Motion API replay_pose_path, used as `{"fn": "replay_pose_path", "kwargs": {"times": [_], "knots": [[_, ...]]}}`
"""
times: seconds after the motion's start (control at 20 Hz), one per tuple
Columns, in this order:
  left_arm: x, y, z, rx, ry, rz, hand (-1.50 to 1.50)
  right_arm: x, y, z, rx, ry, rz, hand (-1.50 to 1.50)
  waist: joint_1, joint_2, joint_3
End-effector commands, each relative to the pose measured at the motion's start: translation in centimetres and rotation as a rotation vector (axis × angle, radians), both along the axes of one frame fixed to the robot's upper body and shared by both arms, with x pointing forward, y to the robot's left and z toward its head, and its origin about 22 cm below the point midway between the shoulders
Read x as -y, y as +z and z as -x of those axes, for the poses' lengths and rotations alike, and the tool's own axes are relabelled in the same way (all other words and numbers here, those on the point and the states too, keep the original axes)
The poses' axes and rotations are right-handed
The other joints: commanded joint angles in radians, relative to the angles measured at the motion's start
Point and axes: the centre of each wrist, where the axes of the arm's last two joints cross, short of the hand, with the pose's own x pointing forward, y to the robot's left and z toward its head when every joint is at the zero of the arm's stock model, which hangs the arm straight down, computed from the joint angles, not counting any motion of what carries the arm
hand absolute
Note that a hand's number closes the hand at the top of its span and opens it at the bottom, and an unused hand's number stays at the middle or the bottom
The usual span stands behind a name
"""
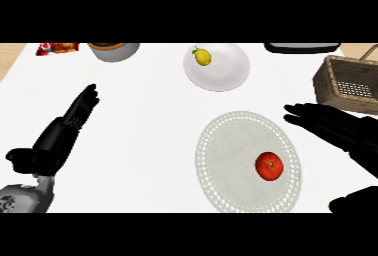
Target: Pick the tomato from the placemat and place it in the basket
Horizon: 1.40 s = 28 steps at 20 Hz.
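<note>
My right hand [336, 131] hangs at the right edge of the placemat, fingers straight and spread, thumb apart, holding nothing. The tomato [269, 166] lies just left of it and a little nearer, on the right part of the round white placemat [229, 150]. It is roundish, so there is no axis to match. The wicker basket [347, 82] sits just beyond the hand, far right. My left hand [63, 132], also open, rests well off left, so I judge the right one should take it.
</note>
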Motion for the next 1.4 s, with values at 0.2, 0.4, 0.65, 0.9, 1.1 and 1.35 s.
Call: {"fn": "replay_pose_path", "kwargs": {"times": [0.2,0.4,0.65,0.9,1.1,1.35], "knots": [[0.0,0.0,0.0,0.013,-0.029,-0.001,0.0,2.0,6.3,0.4,-0.209,0.018,0.186,-1.5,0.022,0.007,0.003],[0.6,-0.4,0.8,0.017,-0.018,0.003,0.0,2.3,6.7,1.9,-0.214,0.008,0.18,-1.5,0.019,0.006,0.004],[-0.2,0.9,-1.8,0.005,-0.025,0.012,0.0,4.2,7.0,0.9,-0.184,0.002,0.134,-1.5,0.021,0.009,0.004],[1.3,0.5,-2.4,0.027,-0.013,0.009,0.0,4.8,3.1,-0.2,-0.196,-0.038,0.081,-1.5,0.026,0.011,0.004],[2.8,0.6,-1.0,0.004,-0.024,0.021,0.0,4.1,-2.3,0.0,-0.217,-0.023,0.047,-1.5,0.029,0.01,0.005],[1.2,0.7,-1.3,0.016,-0.021,-0.002,0.0,2.2,-5.3,-0.5,-0.201,-0.03,-0.014,-1.5,0.027,0.01,0.004]]}}
